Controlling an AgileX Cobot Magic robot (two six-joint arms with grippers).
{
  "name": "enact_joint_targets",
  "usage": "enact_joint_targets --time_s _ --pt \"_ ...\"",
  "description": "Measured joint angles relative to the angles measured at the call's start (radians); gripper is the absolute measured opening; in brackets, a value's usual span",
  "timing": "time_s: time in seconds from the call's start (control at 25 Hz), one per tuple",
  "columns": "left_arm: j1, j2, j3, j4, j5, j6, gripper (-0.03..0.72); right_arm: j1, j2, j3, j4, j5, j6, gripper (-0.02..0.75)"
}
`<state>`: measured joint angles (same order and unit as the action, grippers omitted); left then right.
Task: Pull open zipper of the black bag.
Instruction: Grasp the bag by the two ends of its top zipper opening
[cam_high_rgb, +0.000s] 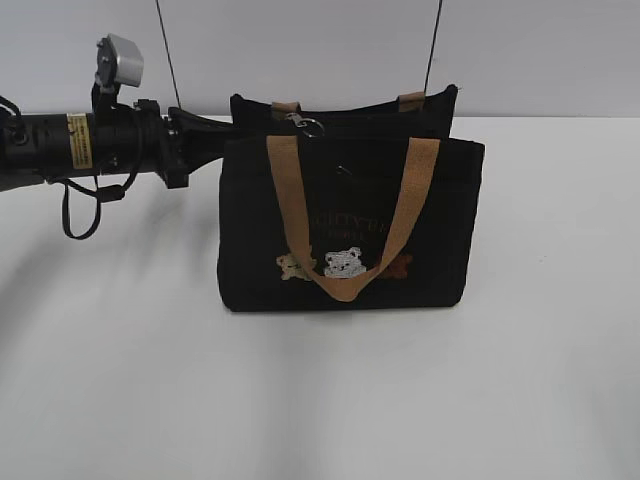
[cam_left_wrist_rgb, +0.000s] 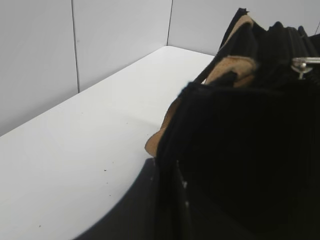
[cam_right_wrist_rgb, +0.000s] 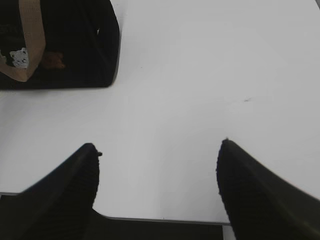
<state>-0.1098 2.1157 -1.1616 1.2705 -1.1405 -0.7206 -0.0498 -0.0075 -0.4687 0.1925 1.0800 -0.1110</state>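
Note:
The black bag (cam_high_rgb: 450, 230) stands upright mid-table, tan handle (cam_high_rgb: 284, 200) hanging over its front with the bear patches. Along its top runs the zipper, its silver ring pull (cam_high_rgb: 308, 125) lying near the left end. My left gripper (cam_high_rgb: 228, 130) comes in level from the left and meets the bag's upper left corner. In the left wrist view this gripper (cam_left_wrist_rgb: 167, 167) has black bag (cam_left_wrist_rgb: 240, 140) fabric pinched between its fingers, with the pull (cam_left_wrist_rgb: 304, 62) beyond. The right gripper (cam_right_wrist_rgb: 157, 145) hovers open and empty over bare table, right of the bag (cam_right_wrist_rgb: 75, 45).
The white table (cam_high_rgb: 320, 400) stretches round the bag, with grey walls close behind. Two thin dark seams run down the walls at the back. In the right wrist view the table's near edge (cam_right_wrist_rgb: 160, 219) lies just under the right gripper.

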Motion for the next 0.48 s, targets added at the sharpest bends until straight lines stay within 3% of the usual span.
enact_joint_targets --time_s 0.24,0.48 --pt "0.000 0.000 0.000 0.002 -0.030 0.000 0.020 0.000 0.028 -0.022 0.063 -0.013 -0.025 0.557" --pt "0.000 0.000 0.000 0.003 -0.034 0.000 0.019 0.000 0.230 -0.165 0.091 -0.018 -0.173 0.557"
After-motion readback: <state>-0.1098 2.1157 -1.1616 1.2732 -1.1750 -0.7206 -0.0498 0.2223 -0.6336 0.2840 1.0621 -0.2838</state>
